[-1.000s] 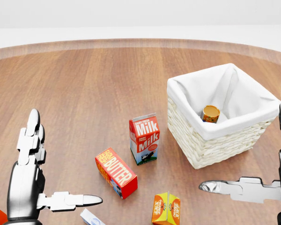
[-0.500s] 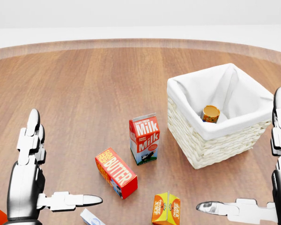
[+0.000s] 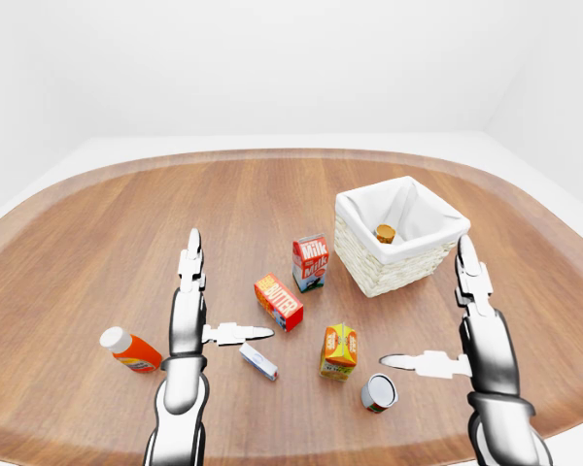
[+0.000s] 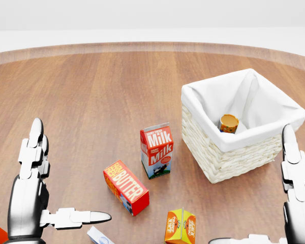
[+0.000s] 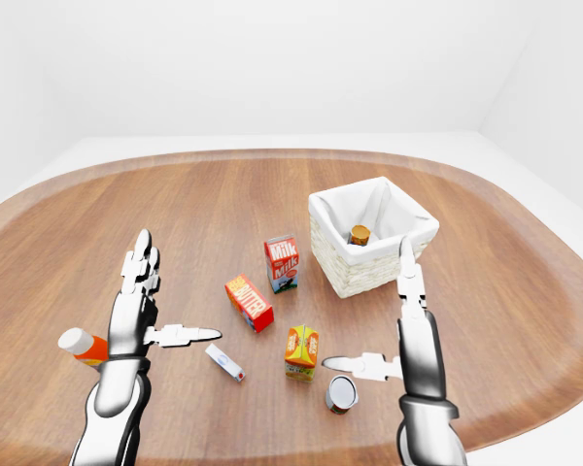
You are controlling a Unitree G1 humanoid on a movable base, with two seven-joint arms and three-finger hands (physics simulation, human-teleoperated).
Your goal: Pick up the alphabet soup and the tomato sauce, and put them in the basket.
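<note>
A can [image 3: 379,392], label unreadable, lies on the desk [image 3: 97,233] just below the right hand [image 3: 471,330]. That hand is spread open, empty. The left hand [image 3: 188,311] is likewise open.

right hand [image 4: 290,203] drawn lower, nearer centre

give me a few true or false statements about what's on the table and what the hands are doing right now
1. One can already lies inside the basket. True; a can shows against the liner.
2. The milk carton lies flat. False; it stands upright.
3. The right hand grips a can. False; it is open, and the second can lies on the table.
4. The left hand is open and empty. True.
5. The butter box is in the basket. False; it is on the table.
</note>
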